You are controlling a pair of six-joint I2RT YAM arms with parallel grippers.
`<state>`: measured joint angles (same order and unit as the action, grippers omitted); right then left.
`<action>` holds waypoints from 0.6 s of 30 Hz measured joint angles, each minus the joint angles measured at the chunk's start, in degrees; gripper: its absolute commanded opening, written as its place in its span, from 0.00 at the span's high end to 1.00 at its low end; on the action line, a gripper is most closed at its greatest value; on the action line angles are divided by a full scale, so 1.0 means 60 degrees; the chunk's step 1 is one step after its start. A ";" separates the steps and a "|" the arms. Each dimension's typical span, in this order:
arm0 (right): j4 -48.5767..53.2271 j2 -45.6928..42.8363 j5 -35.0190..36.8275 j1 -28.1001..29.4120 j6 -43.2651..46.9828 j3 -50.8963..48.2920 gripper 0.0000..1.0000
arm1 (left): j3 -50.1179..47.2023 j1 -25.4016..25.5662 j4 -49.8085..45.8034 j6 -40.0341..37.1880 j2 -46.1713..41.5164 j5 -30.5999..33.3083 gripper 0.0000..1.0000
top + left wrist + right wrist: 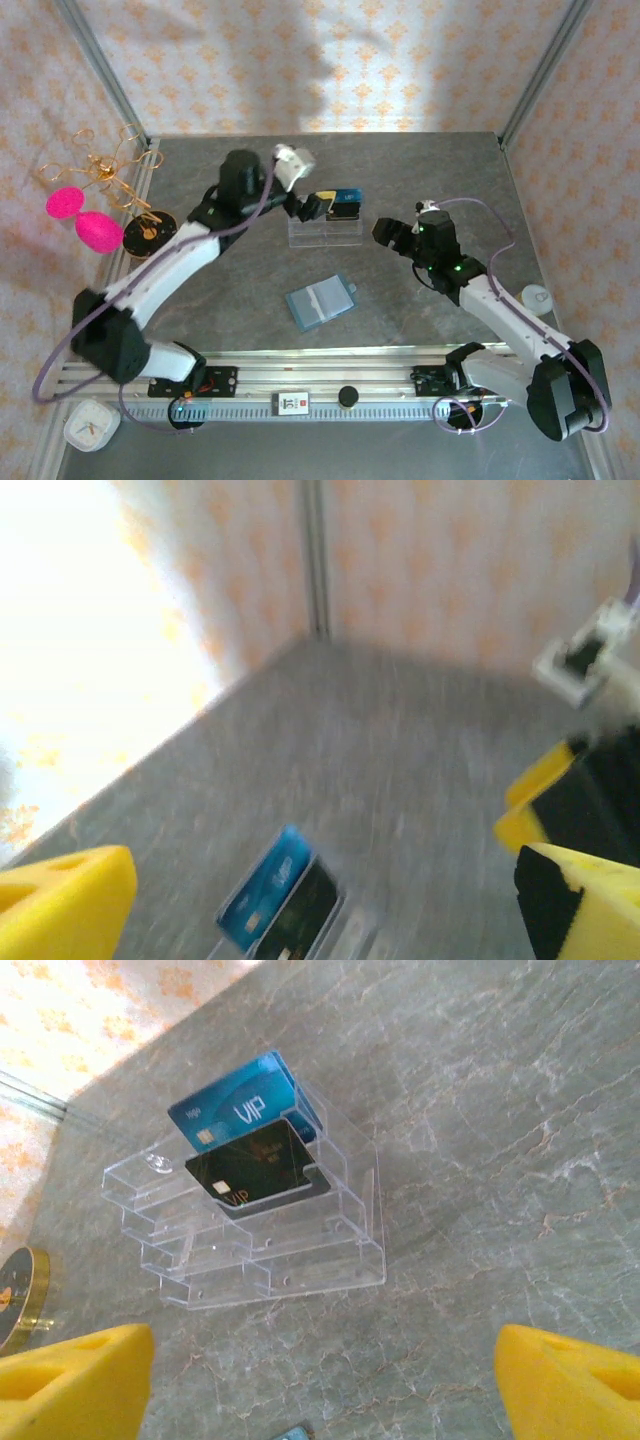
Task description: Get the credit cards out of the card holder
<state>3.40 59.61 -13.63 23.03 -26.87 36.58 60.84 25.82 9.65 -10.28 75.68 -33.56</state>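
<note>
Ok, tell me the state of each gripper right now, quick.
Left gripper: open, fingers wide apart, holding nothing.
Right gripper: open, fingers wide apart, holding nothing.

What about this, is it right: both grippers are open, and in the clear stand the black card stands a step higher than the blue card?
No: the right wrist view shows the blue card a step higher than the black card in the clear stand. The rest holds: the left gripper and the right gripper are open.
</note>
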 measured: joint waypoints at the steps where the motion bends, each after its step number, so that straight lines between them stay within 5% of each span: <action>1: -0.0044 -0.0106 0.0131 0.0000 -0.0051 -0.0022 0.02 | -0.0871 0.0004 0.0889 0.0637 -0.0499 0.0295 0.01; 6: -0.0251 -0.0798 0.1246 0.0000 -0.0288 -0.0310 0.00 | -0.4160 0.0004 0.2932 0.3013 -0.1927 0.2612 0.01; 12: -0.0506 -0.1231 0.2532 0.0000 -0.1129 -0.0710 0.00 | -0.5348 -0.0135 0.2951 0.3512 -0.3126 0.6073 0.01; 18: -0.0437 -0.1107 0.3555 0.0000 -0.1552 -0.0991 0.00 | -0.5428 -0.2044 0.2911 0.3209 -0.2637 0.8437 0.01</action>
<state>0.78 52.97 7.70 23.03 -36.18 30.63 28.27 13.56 27.11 8.97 59.86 17.06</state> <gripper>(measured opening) 0.997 0.994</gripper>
